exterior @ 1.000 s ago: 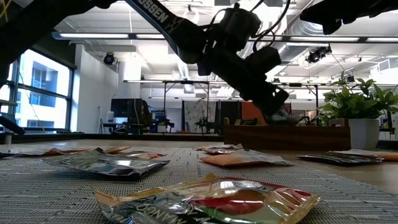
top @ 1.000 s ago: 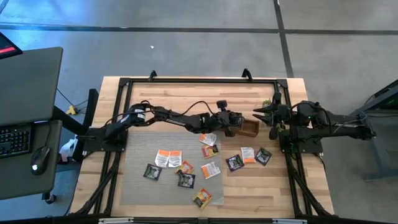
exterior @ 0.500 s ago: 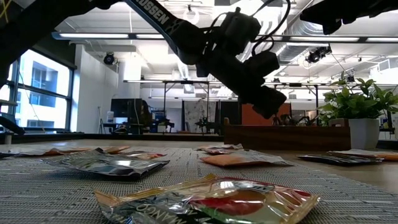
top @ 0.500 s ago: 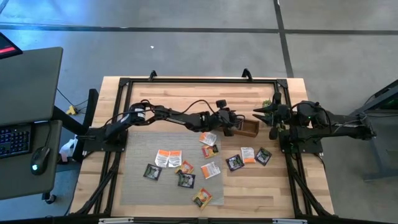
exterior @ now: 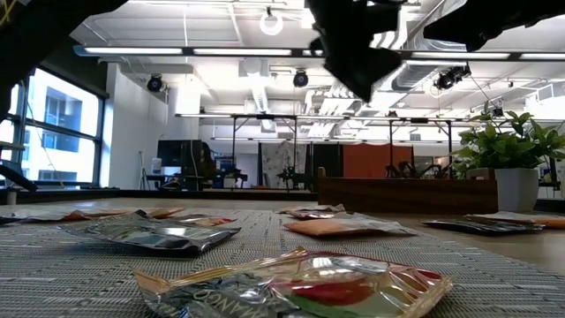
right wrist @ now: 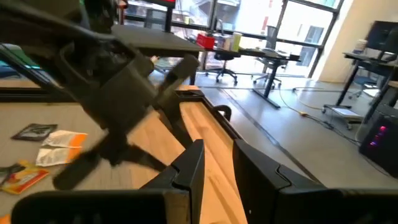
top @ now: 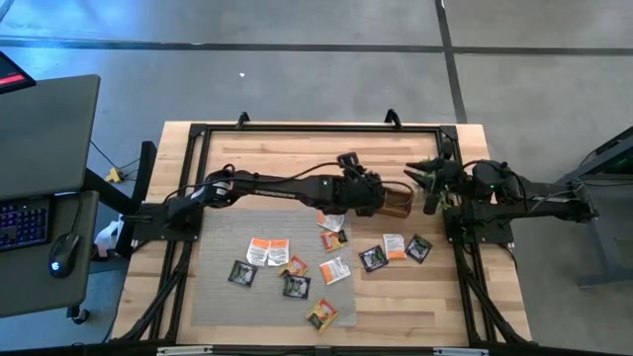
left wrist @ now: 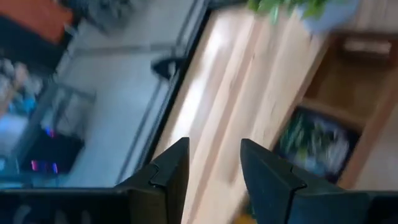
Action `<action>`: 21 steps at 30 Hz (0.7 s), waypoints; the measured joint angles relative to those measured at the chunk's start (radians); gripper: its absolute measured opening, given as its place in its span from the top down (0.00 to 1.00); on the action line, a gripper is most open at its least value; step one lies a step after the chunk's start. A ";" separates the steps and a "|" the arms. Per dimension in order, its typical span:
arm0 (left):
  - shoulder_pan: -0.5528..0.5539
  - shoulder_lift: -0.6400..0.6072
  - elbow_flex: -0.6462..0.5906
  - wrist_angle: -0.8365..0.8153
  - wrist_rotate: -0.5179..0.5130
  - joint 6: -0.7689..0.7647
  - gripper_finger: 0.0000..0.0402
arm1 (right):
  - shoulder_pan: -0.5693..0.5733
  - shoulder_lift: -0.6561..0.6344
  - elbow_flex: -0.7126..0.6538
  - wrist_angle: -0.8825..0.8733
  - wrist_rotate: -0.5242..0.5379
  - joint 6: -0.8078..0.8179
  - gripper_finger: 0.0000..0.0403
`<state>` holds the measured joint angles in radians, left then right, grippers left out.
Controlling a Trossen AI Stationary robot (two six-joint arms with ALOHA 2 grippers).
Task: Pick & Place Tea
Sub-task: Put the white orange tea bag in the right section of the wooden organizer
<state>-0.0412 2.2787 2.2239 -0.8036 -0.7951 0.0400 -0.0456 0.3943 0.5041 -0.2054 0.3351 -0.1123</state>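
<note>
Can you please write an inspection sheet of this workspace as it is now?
Surface: wooden table with a grey mat on its near half.
Job's things: loose tea sachets scattered on the mat and the wood; one dark sachet lies in a tray compartment.
Clutter: potted plant beside the tray.
Tools: left tool open and empty above the tray; right tool waits at the table's right edge, nothing between its fingers.
Cables: black cable looped along the left arm.
Surroundings: desk with keyboard and mouse on the left; open office behind; no person seen.
</note>
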 joint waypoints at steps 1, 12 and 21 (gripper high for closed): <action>0.001 0.001 0.031 -0.088 0.002 -0.041 0.65 | 0.000 0.000 0.000 0.000 0.000 0.000 0.80; 0.001 -0.066 0.086 -0.777 0.032 -0.446 0.65 | 0.000 0.000 0.000 -0.001 -0.020 0.000 0.80; 0.002 -0.094 0.009 -0.770 0.140 -0.418 0.65 | 0.000 0.004 0.000 -0.002 -0.020 0.000 0.80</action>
<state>-0.0395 2.1852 2.2329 -1.5738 -0.6550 -0.3778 -0.0456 0.3981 0.5041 -0.2069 0.3153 -0.1123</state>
